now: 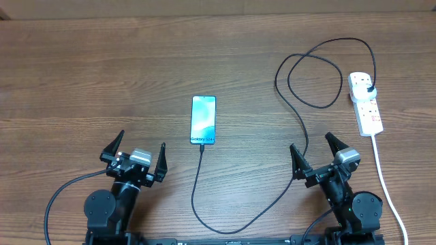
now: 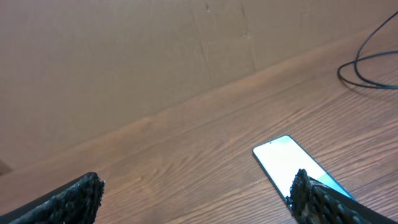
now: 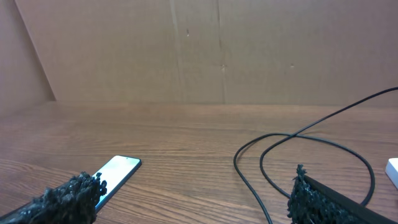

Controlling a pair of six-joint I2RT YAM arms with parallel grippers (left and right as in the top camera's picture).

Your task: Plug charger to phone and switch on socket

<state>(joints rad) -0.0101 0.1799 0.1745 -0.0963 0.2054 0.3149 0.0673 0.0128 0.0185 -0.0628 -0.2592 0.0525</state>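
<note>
The phone lies face up mid-table, its blue-teal screen lit, "Galaxy" text at its near end. The black charger cable runs from the phone's near end, loops along the front edge, curls at the back right and ends in a black plug seated in the white socket strip. My left gripper is open and empty, near-left of the phone. My right gripper is open and empty, between the cable and the strip. The right wrist view shows the phone and the cable.
The strip's thick white cord runs down the right side past my right arm. A brown cardboard wall stands at the table's far edge.
</note>
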